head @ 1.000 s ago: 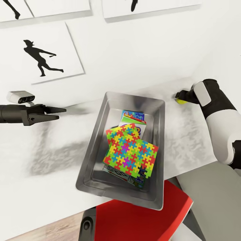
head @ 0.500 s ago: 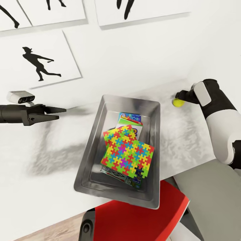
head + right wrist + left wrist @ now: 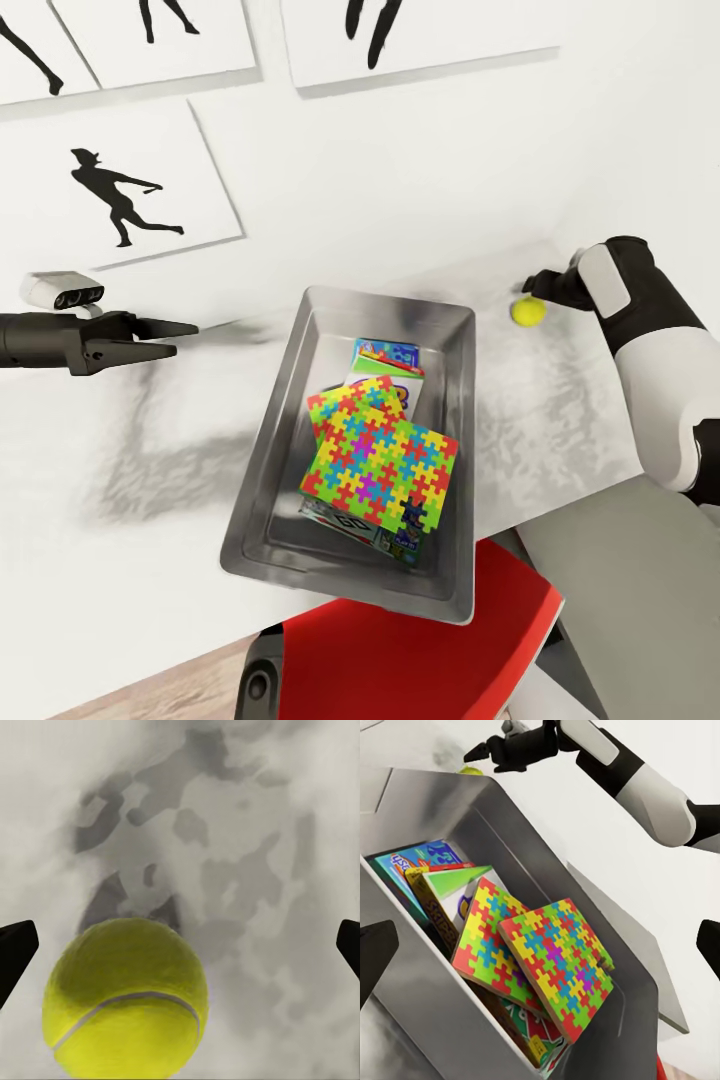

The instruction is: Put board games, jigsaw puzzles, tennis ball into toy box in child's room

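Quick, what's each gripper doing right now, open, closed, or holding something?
Left gripper: open, holding nothing, beside the toy box.
Right gripper: open, holding nothing, right above the tennis ball on the table.

Brushed shiny metal toy box (image 3: 290, 395); matt marbled table (image 3: 120, 540); fuzzy tennis ball (image 3: 125, 999).
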